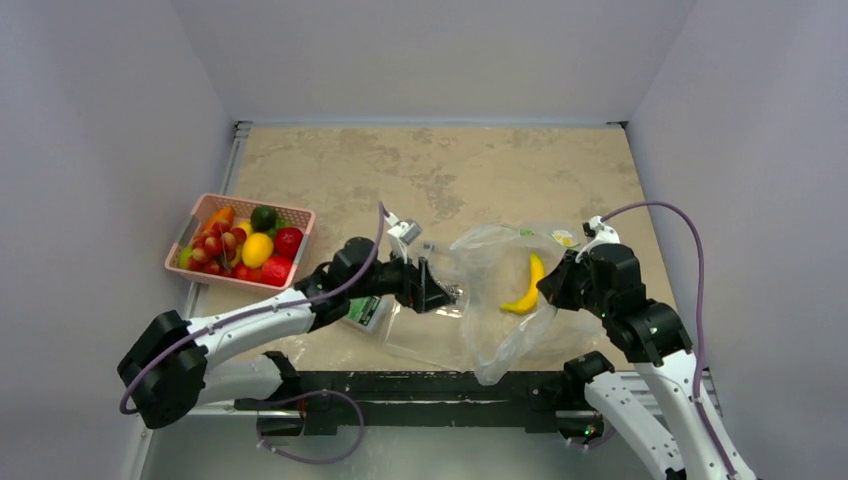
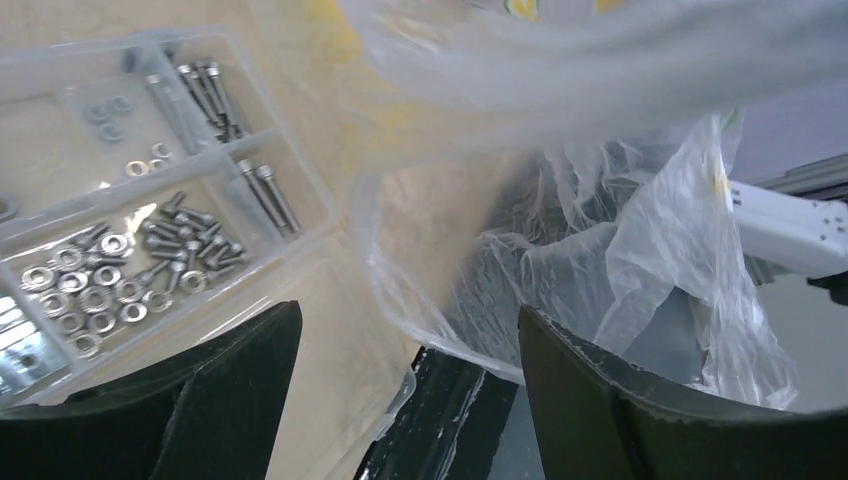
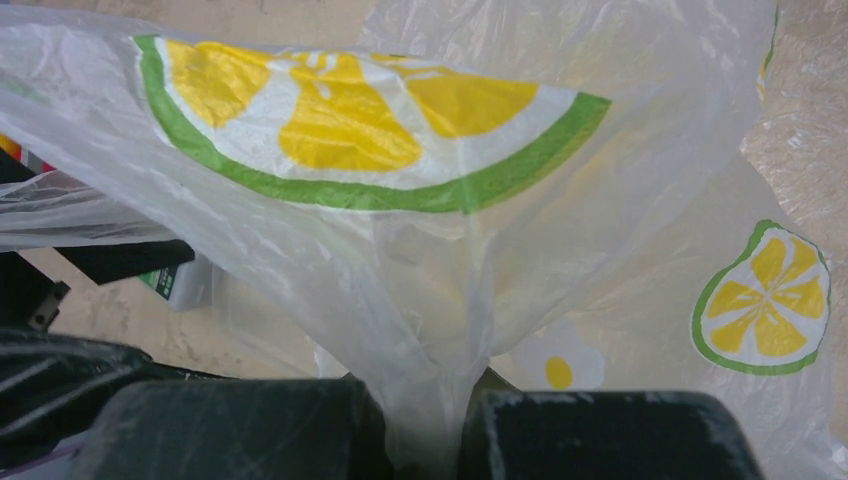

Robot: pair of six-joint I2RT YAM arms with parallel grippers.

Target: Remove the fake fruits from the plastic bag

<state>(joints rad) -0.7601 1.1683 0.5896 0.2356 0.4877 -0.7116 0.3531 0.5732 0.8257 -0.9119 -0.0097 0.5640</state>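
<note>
Right tool (image 3: 425,420) is clamped on the crinkly, see-through, lemon-print plastic bag (image 1: 487,330), anchoring it so the yellow curved plastic banana (image 1: 526,286) inside is reachable. Left tool (image 2: 408,310), spread apart, hovers beside the bag.

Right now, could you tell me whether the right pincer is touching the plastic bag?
Touching: the right wrist view shows the right pincer shut on a fold of the plastic bag.

Near fold of plastic bag (image 2: 600,60) (blurred)
</note>
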